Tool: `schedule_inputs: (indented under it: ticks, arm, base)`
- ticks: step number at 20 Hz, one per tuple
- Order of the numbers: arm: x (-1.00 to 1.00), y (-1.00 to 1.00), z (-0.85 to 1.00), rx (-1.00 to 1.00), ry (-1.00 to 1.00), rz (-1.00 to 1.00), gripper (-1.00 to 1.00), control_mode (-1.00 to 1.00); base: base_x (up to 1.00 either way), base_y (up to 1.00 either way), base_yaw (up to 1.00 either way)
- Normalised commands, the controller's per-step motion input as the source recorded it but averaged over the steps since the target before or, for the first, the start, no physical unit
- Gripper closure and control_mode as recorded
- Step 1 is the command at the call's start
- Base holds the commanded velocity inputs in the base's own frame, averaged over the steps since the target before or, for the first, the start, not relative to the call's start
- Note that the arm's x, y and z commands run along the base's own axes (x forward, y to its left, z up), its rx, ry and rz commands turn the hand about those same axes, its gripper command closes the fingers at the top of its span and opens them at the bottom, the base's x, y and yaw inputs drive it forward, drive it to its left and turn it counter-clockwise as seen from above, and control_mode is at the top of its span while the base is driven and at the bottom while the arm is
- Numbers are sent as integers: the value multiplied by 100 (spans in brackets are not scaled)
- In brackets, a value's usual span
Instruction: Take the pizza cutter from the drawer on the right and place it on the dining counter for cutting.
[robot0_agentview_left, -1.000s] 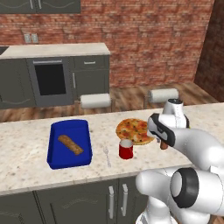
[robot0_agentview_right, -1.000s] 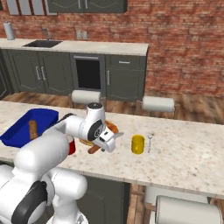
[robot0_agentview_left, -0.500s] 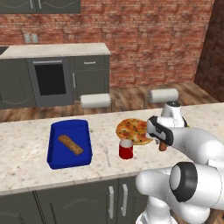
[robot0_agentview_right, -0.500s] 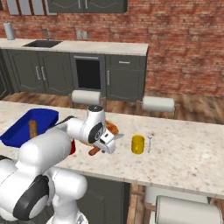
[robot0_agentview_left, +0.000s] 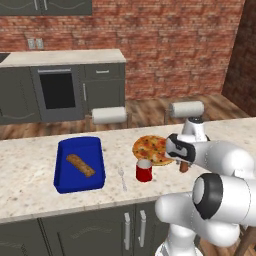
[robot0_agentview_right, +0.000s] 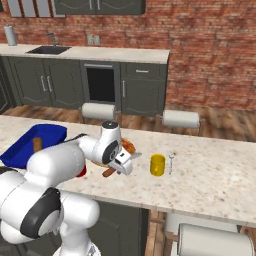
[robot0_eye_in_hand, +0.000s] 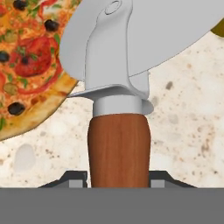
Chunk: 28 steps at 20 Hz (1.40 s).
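Note:
The pizza cutter has a reddish-brown handle and a silver wheel. My gripper is shut on the handle, with a dark fingertip on each side. In the left base view the gripper holds the pizza cutter low over the dining counter, just right of the pizza. From the right base view the gripper carries the pizza cutter tilted, handle end close to the dining counter; whether it touches I cannot tell. The drawer is out of view.
A red cup and a fork lie left of the gripper, and a blue tray holds a bread stick further left. A yellow cup stands to the right. Stools line the far side.
The gripper has sunk slightly toward the counter with the pizza cutter still in it. Everything else stays put.

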Motion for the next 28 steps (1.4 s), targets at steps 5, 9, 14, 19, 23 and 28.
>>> schedule_inputs:
  ticks: [5, 9, 14, 19, 23, 28]
  arm:
    - [14, 0, -11, 0, 0, 0, 100, -100]
    - [5, 0, -19, 0, 0, 0, 100, -100]
    - [0, 0, -24, 0, 0, 0, 100, -100]
    - [0, 0, -19, 0, 0, 0, 100, -100]
    - [9, 0, -12, 0, 0, 0, 100, -100]
    - [15, 0, -1, 0, 0, 0, 100, -100]
  base:
    - [0, 0, 0]
    - [0, 0, 0]
    - [0, 0, 0]
    - [0, 0, 0]
    - [0, 0, 0]
    - [0, 0, 0]
